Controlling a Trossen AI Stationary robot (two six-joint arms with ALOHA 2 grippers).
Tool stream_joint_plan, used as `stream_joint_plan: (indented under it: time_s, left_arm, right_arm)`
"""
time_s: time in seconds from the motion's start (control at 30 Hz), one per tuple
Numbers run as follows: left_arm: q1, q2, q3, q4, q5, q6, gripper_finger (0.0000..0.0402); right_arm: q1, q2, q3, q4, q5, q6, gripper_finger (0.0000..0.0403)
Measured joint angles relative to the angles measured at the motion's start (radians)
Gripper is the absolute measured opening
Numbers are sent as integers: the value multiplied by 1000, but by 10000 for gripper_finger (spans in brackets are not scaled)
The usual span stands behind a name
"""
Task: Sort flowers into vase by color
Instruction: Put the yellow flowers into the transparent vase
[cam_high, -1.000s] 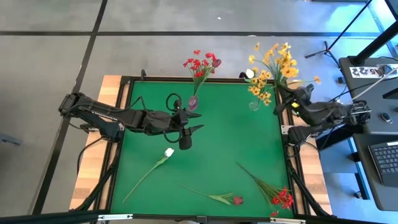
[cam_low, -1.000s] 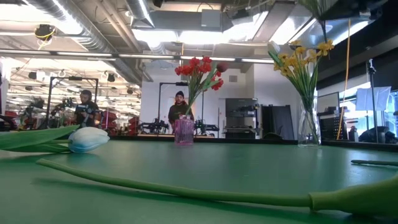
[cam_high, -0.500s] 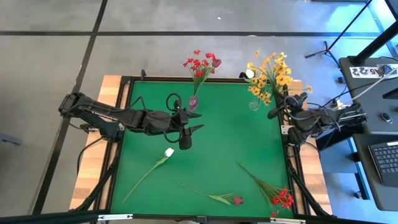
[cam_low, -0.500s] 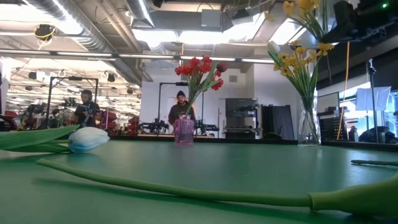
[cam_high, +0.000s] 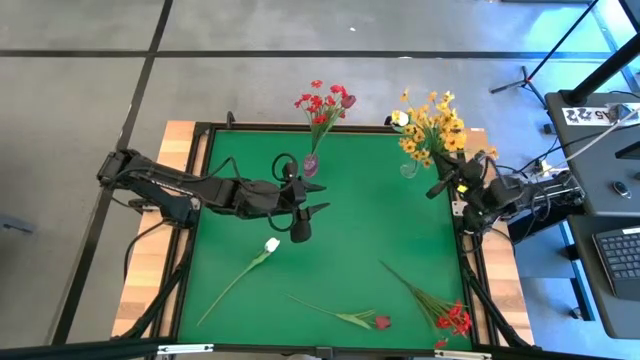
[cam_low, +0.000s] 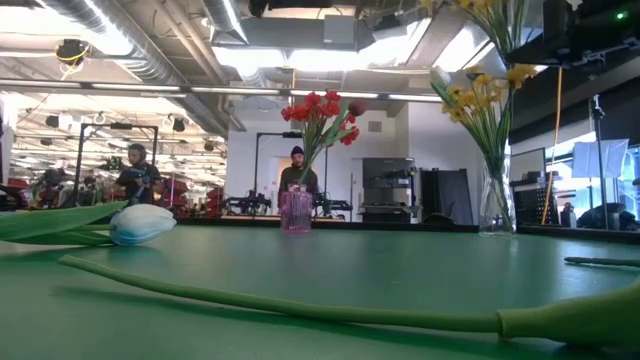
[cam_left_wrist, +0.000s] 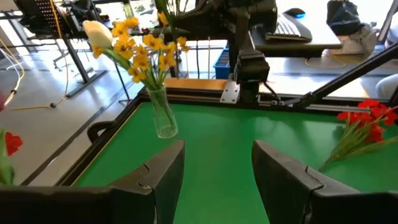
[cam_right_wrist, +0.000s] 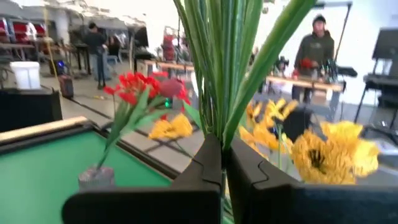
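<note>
My right hand (cam_high: 443, 182) is clamped on a yellow bunch's stems (cam_right_wrist: 224, 68) above the clear vase (cam_high: 408, 168); my left hand (cam_high: 312, 212) hangs open mid-worktop. Red flowers fill the purple vase (cam_high: 311, 164). A white bud (cam_high: 271, 245), dark bud (cam_high: 381, 322) and red cluster (cam_high: 452, 320) remain lying there.

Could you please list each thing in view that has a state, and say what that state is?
Right hand: shut on yellow flower stems, above the clear vase.
Left hand: open, empty, over mid-table.
Clear vase: upright, holding yellow flowers.
Purple vase: upright, holding red flowers.
White bud: lying on the table.
Dark red bud: lying flat.
Red cluster: lying flat.
</note>
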Motion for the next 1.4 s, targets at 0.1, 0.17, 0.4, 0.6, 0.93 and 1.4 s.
stream_joint_plan:
  time_s: [0.1, 0.17, 0.4, 0.6, 0.93, 1.4]
  left_arm:
    - [0, 8, 0, -4, 5, -2, 182]
    - [1, 19, 0, 5, 7, -2, 182]
    - [3, 29, 0, 1, 7, -2, 182]
    - [8, 29, 0, 1, 7, -2, 182]
    - [8, 29, 0, -2, 7, 1, 182]
    - [8, 29, -1, -4, 7, 2, 182]
  right_arm:
    - [0, -15, -42, 114, -6, -116, 1]
    - [-1, -25, -63, 154, 2, -168, 1]
    - [-94, -59, -92, 181, -62, -223, 1]
    - [-235, -63, -92, 175, -212, -190, 1]
    - [-444, -63, -92, 33, -365, -59, 1]
    - [-610, -63, -164, -52, -487, 66, 1]
